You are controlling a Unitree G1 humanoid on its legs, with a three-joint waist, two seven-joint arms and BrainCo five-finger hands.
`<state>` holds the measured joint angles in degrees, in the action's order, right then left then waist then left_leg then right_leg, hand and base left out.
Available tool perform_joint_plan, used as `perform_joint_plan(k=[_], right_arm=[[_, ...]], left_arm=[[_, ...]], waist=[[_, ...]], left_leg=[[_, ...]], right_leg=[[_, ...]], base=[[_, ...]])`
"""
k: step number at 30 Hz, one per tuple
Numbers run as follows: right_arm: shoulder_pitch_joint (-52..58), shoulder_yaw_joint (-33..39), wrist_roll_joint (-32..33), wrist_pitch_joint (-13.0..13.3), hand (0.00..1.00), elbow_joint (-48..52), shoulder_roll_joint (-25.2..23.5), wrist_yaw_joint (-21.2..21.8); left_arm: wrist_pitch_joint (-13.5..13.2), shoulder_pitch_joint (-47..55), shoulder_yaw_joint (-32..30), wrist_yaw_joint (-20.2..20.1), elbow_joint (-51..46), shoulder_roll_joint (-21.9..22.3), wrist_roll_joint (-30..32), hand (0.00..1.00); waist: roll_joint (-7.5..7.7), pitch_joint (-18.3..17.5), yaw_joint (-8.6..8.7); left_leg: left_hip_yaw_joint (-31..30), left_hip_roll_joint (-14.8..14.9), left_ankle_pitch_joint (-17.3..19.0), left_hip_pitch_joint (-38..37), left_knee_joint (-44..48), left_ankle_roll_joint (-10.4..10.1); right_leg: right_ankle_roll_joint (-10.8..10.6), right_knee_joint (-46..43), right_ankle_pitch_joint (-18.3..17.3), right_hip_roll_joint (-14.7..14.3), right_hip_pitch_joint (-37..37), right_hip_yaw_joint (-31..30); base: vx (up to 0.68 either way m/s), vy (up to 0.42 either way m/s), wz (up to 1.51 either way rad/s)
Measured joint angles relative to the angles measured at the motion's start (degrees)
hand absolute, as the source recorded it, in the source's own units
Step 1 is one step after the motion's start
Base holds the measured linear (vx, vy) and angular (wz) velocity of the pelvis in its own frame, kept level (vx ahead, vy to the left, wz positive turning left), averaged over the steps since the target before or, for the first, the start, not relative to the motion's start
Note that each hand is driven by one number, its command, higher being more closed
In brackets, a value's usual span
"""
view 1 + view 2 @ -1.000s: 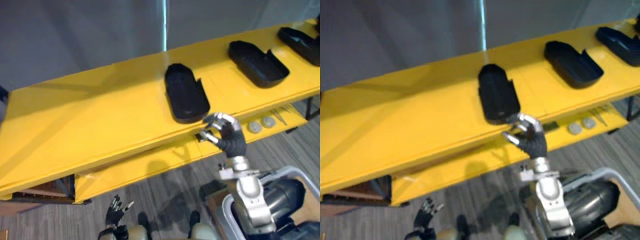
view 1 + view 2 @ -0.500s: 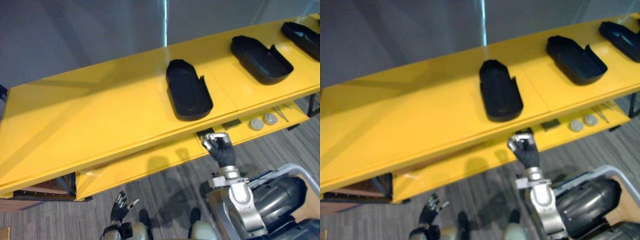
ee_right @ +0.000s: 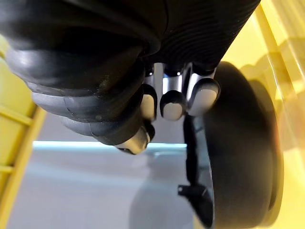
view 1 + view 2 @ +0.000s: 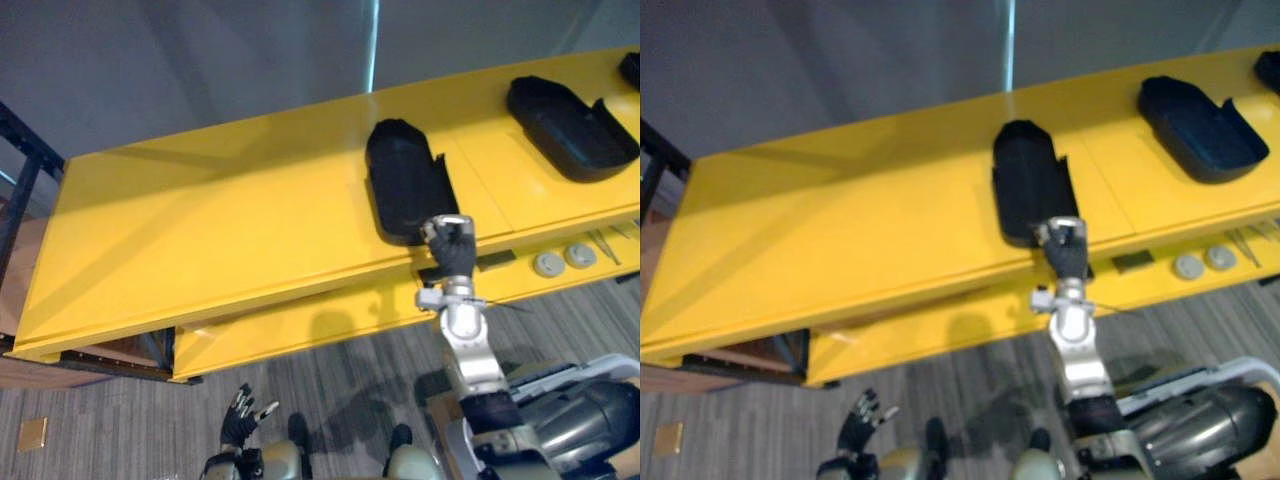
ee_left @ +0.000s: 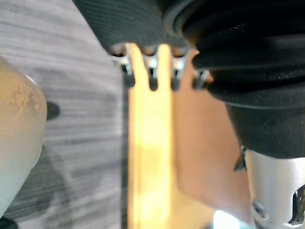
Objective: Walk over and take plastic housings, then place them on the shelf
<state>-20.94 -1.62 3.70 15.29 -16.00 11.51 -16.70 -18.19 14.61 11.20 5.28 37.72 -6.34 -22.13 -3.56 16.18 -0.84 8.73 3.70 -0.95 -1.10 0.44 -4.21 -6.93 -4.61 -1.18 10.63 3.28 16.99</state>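
A black plastic housing (image 4: pixel 403 185) lies open side up on the yellow shelf top (image 4: pixel 220 230). My right hand (image 4: pixel 452 250) is raised at its near end, by the shelf's front edge, fingers curled. In the right wrist view the curled fingertips (image 3: pixel 172 106) stay beside the housing (image 3: pixel 243 157) and do not close round it. A second housing (image 4: pixel 570 125) lies further right, and a third (image 4: pixel 632 68) is cut off at the edge of the view. My left hand (image 4: pixel 240 418) hangs low near the floor with its fingers (image 5: pixel 164 59) spread.
The lower yellow shelf (image 4: pixel 300 335) carries two round silver discs (image 4: pixel 565 262) and a small dark piece (image 4: pixel 495 262). A black rack frame (image 4: pixel 25 185) stands at the left end. A small tan square (image 4: pixel 32 433) lies on the grey plank floor.
The camera has shifted, so the shelf sits further right. My right hand, fingers spread by the housing a second ago, curled and moved lower at the housing's near end.
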Motion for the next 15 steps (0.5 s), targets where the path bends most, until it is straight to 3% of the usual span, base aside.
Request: perform_joint_plan(k=[7, 15], right_arm=[[-4.8, 2.8, 0.1, -0.6, 1.0, -8.1, 1.0, -2.1], [-11.0, 3.9, 0.6, -0.5, 1.0, -15.8, 4.4, -0.6]], left_arm=[[0.4, 1.6, -1.2, -0.4, -0.8, 0.1, -0.1, 0.0], [1.2, 2.1, -1.5, -1.0, -0.8, 0.3, -0.3, 0.0]], waist=[[-0.92, 0.4, -0.5], [-2.13, 1.0, -0.84]], left_leg=[[-0.2, -0.4, -1.4, -0.7, -1.3, 0.2], [-0.7, -0.9, -2.5, -0.9, -2.1, 0.7]], right_leg=[[-0.1, -0.8, 0.1, 0.4, -0.1, 0.2], [-0.4, -1.1, 0.3, 0.9, -0.1, 0.7]], base=[[-0.05, 0.008, 0.02], [-0.02, 0.007, 0.02]])
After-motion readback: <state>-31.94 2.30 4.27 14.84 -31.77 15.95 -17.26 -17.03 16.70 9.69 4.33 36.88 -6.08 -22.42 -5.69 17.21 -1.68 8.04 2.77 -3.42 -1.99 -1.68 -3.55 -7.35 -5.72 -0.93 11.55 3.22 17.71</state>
